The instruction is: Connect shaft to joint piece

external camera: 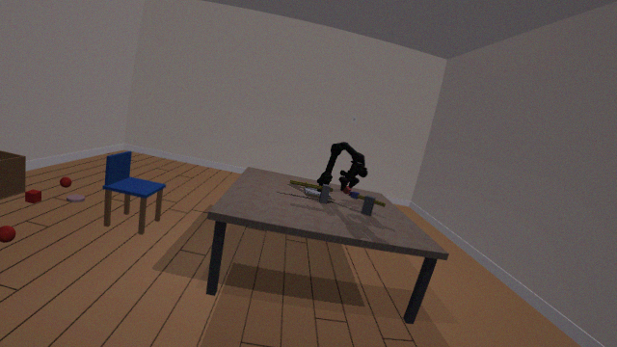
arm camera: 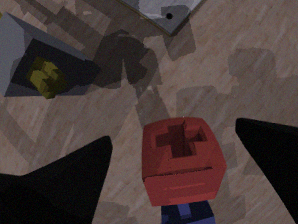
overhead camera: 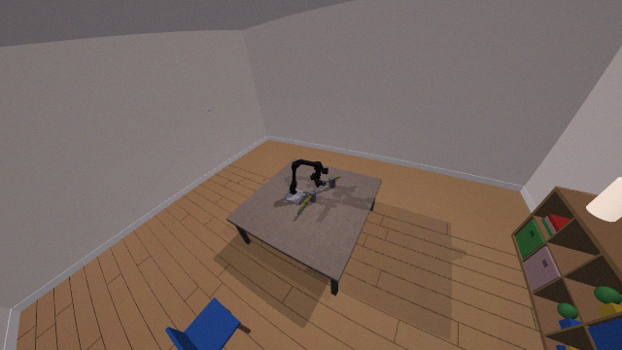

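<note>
Joint piece (external camera: 347, 190) (arm camera: 184, 162), red, with cross-shaped opening: at end of blue part (overhead camera: 323, 183) (external camera: 355, 195) (arm camera: 187, 214), above tabletop (overhead camera: 282, 221) (external camera: 299, 219) (arm camera: 270, 90). Claw (overhead camera: 321, 184) (external camera: 349, 187) (arm camera: 173, 133): released, a finger to either side, nothing gripped. Step in hand, by judgement: lining up for a grasp; next, closing on red piece, then turning toward second shaft (overhead camera: 304, 204) (external camera: 304, 184) (arm camera: 47, 77). Second block (overhead camera: 313, 196) (external camera: 325, 194) (arm camera: 14, 55): second shaft within, its end showing. Shelf unit (overhead camera: 580, 194), compartments: green bin (overhead camera: 530, 239), pink bin (overhead camera: 541, 268).

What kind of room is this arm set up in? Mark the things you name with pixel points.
It looks like a playroom or child's room, though I can't be sure: a small blue chair (overhead camera: 214, 323) (external camera: 135, 186), red balls (external camera: 66, 182) on the wooden floor, and a cubby shelf (overhead camera: 566, 194) with coloured bins stand around the table (overhead camera: 292, 228) (external camera: 289, 219).
</note>
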